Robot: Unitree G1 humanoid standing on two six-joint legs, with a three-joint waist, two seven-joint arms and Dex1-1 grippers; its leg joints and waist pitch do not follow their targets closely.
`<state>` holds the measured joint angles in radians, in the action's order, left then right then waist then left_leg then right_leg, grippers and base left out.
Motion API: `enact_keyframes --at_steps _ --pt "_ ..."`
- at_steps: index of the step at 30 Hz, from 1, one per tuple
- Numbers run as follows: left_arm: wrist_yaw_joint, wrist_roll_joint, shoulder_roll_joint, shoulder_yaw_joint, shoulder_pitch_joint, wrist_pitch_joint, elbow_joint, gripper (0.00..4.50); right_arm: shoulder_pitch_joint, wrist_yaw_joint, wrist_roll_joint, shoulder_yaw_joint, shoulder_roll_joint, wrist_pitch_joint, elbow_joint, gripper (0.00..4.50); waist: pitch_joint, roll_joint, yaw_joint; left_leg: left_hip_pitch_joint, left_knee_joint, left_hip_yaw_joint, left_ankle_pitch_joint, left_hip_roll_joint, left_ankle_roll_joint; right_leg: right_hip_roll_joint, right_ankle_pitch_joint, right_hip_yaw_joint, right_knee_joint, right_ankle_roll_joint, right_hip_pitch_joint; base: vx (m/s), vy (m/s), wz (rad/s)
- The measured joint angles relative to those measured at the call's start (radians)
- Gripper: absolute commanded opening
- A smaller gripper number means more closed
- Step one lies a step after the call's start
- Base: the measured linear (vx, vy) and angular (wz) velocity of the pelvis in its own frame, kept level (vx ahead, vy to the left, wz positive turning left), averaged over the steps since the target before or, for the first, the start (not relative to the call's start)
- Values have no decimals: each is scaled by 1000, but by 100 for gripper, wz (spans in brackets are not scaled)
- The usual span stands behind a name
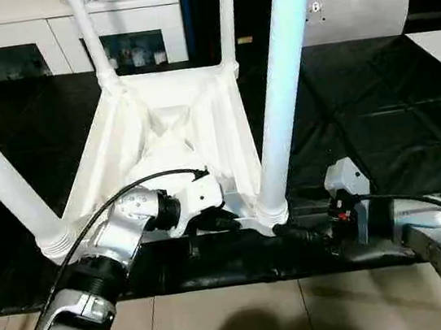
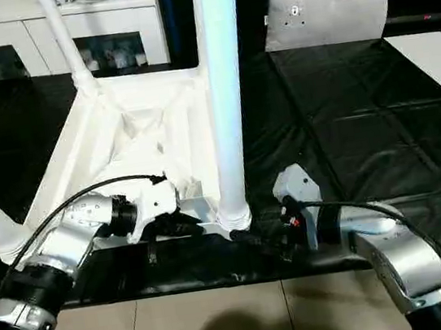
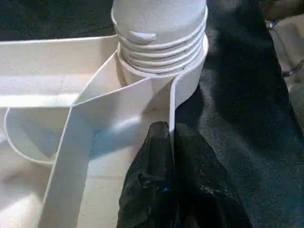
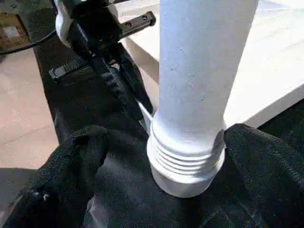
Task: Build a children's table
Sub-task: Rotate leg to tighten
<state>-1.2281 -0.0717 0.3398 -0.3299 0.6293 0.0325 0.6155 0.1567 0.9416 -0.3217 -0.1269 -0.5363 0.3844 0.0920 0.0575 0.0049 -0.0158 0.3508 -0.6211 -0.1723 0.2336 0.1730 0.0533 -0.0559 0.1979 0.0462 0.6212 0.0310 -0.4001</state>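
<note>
Table: inverted on black mat, 4 legs up. Near leg: upright, its threaded base between spread fingers of right claw, nearer arm. Left claw: clamped on rim beside it.

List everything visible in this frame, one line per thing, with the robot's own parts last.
table top: one, white, upside down on the mat, ribbed underside up.
legs: four, white, standing up from the top's corners.
mat: one, black, under the table.
cabinets: white, behind the mat.
cushion: one, pale grey, at the back right.
floor: beige, nearest the robot.
left gripper: fingers shut on the top's rim wall.
right gripper: fingers open either side of the near leg's base.
</note>
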Motion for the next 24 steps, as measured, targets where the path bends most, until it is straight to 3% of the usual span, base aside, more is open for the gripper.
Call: enact_keyframes --at_steps 6,11,16,17,20,24 --pt "-36 78 -28 45 2 -48 52 80 -6 28 -10 0 -17 3 6 450 1 -1 -5 1 0 0 0 0 0 0 0 0 -1 0 0 0 0 0" --pt "-78 76 -25 38 32 -49 93 80 -9 30 -10 0 -21 2 6 450 1 -1 -5 0 0 0 0 0 0 0 0 0 -1 0 0 0 0 0" --pt "-103 23 16 -2 85 -2 167 80 -29 38 -11 1 -36 2 21 450 0 0 -5 0 1 0 0 0 -1 0 0 0 -2 0 0 0 0 0" --pt "-105 13 16 -8 90 9 173 46 -29 38 -11 1 -36 2 21 450 0 0 -6 0 1 0 0 0 -1 0 0 0 -2 0 0 0 0 0" --pt "-105 -4 16 -19 99 24 181 43 -29 38 -11 1 -36 1 24 450 0 0 -6 0 0 0 0 0 0 0 -1 0 -3 0 2 0 0 0" --pt "-106 1 11 -12 107 43 205 6 -26 38 -12 1 -36 1 24 450 0 0 -7 0 0 0 0 0 0 0 -1 0 -3 0 2 0 0 0"
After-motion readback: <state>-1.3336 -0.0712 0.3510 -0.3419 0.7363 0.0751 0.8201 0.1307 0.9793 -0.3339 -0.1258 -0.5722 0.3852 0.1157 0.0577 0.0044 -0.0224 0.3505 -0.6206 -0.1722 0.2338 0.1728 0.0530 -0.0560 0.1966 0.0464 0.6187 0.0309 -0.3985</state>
